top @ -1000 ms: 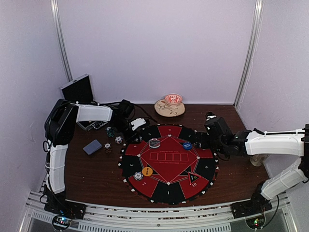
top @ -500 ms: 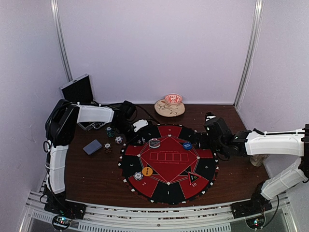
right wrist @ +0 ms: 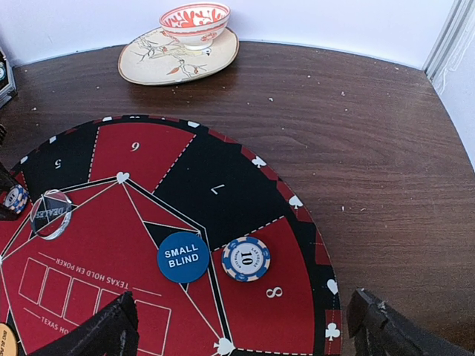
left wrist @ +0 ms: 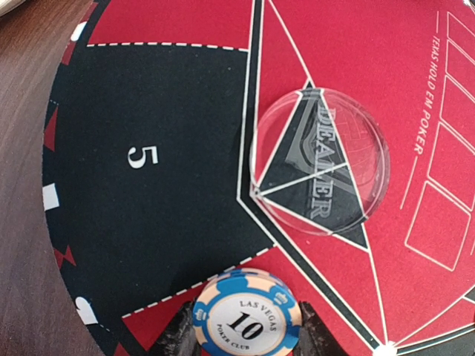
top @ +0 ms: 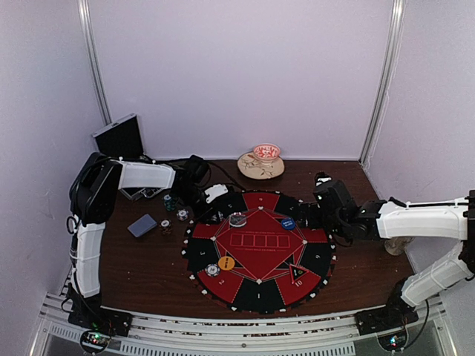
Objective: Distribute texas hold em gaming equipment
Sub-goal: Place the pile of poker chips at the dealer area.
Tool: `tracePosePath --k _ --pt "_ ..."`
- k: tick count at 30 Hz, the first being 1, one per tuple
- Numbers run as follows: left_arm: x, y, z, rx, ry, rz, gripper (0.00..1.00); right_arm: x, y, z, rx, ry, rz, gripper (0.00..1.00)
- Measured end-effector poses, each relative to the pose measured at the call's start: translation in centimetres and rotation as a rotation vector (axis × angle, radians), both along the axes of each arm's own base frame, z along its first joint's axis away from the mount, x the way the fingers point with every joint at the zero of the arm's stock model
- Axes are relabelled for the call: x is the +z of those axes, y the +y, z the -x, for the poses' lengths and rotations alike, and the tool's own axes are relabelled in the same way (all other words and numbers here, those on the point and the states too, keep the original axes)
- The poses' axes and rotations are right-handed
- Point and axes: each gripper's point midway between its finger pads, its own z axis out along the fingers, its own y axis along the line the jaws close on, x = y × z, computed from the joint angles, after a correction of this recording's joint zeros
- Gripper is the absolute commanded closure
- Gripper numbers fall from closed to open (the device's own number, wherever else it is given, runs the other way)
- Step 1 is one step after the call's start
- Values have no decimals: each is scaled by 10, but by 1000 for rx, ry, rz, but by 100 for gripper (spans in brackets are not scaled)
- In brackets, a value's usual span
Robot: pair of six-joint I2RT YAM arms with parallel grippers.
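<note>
Chip marked 10 (left wrist: pixel 246 320) sits pinched in my left claw (left wrist: pixel 245 340), low over the round mat (left wrist: pixel 148 185), near the clear dealer disc (left wrist: pixel 319 159). My right claw (right wrist: pixel 241 334) stands spread wide above section 8, where a second 10 chip (right wrist: pixel 246 259) lies just beside the Small Blind disc (right wrist: pixel 182 256).

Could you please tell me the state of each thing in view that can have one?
left gripper: shut on held 10 chip
right gripper: open, empty
dealer button: flat, lettering up
small blind disc: flat, label up
10 chip by the 8: flat, face up
bowl: upright on plate
card deck: face down
case: open, lid up
</note>
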Motion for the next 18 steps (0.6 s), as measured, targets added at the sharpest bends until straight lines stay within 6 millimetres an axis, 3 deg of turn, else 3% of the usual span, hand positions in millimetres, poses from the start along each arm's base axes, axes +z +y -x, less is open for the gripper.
tracePosePath --k 12,18 --pt "0 0 1 -10 -13 4 15 0 0 0 1 0 1 0" --pt "15 7 6 -2 -36 2 4 0 1 0 3 0 1 0"
